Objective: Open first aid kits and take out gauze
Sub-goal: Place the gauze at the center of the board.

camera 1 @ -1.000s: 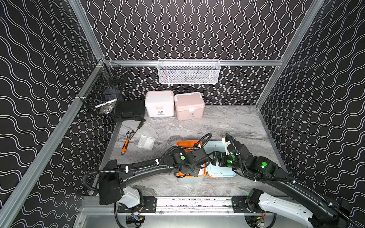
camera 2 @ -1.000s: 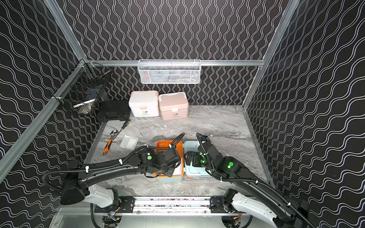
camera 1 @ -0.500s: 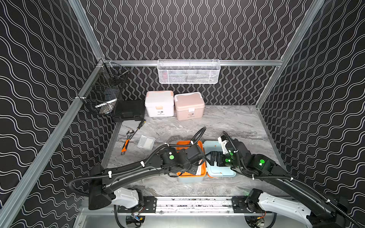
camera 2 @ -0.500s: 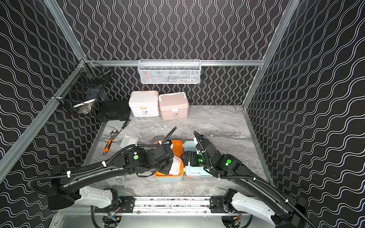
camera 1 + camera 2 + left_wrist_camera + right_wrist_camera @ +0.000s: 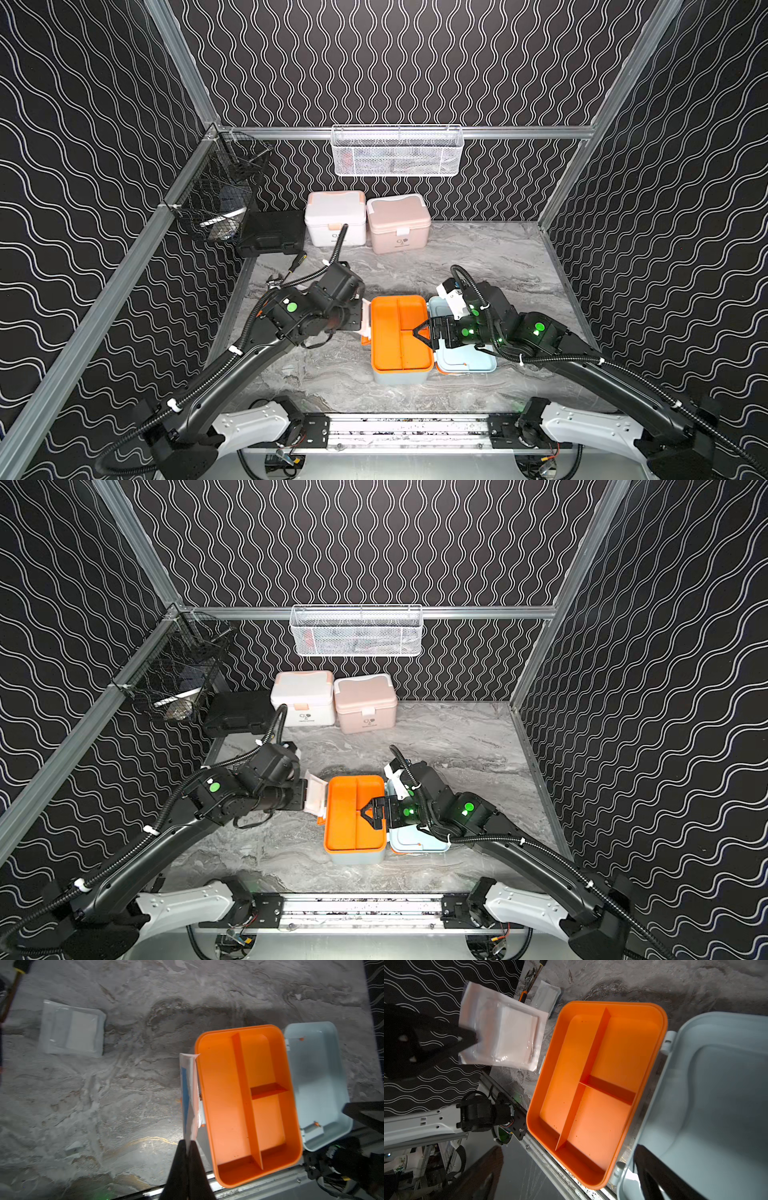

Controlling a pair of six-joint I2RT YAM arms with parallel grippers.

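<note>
Work surface: marble table (image 5: 478, 257). At front, blue kit (image 5: 399, 376) open, lid (image 5: 465, 361) laid flat toward right arm. At back wall, white kit (image 5: 336, 218) and pink kit (image 5: 398, 224) both shut: two of three left. In blue kit, orange tray (image 5: 399, 332) has bare compartments; gauze beneath it possible, hidden.

Over tray's lid-side edge, right gripper (image 5: 422, 332) hovers, jaws wide apart, empty. Beside kit's far side, left gripper (image 5: 188, 1145) is clamped on held gauze packet (image 5: 508, 1036), lifted clear. Second gauze packet (image 5: 71, 1029) lies flat on table, well apart.
</note>
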